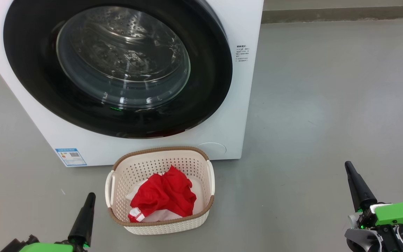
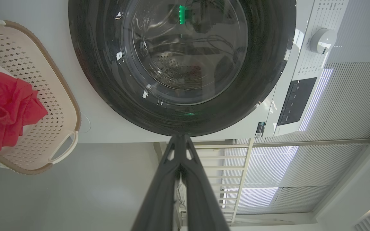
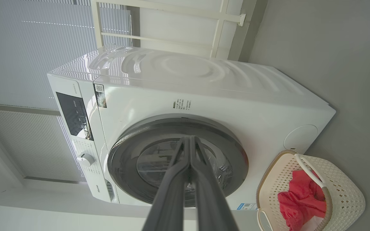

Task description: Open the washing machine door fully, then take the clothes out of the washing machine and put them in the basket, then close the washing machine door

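Washing machine door point(image 1: 117, 66) sits flush against the front of the white washing machine point(image 1: 238, 115), and the steel drum point(image 1: 124, 35) behind its glass shows no red, so the door looks shut, though whether the latch has caught cannot be told. Clothes point(image 1: 163, 196), a crumpled red heap with white trim, lie inside the cream perforated basket point(image 1: 159, 151), which stands on the grey floor point(image 1: 327, 105) just in front of the machine, below the door's lower edge. Left gripper point(image 1: 90, 197) rests low at the robot's left, near the basket, its two dark fingers pressed together and holding nothing; right gripper point(image 1: 348, 168) rests well apart at the robot's right, beyond the machine's right corner, fingers likewise together and empty. From both, the door lies ahead and about level, and it stands more squarely before the left arm, whose wrist view has its fingertips lined up with the door's black rim; the right arm sees the door at a slant from the side. By this reading the task is as good as finished, and should a last push on the rim be wanted, the left arm has the shorter, straighter reach, with the basket beside its path the one thing to avoid
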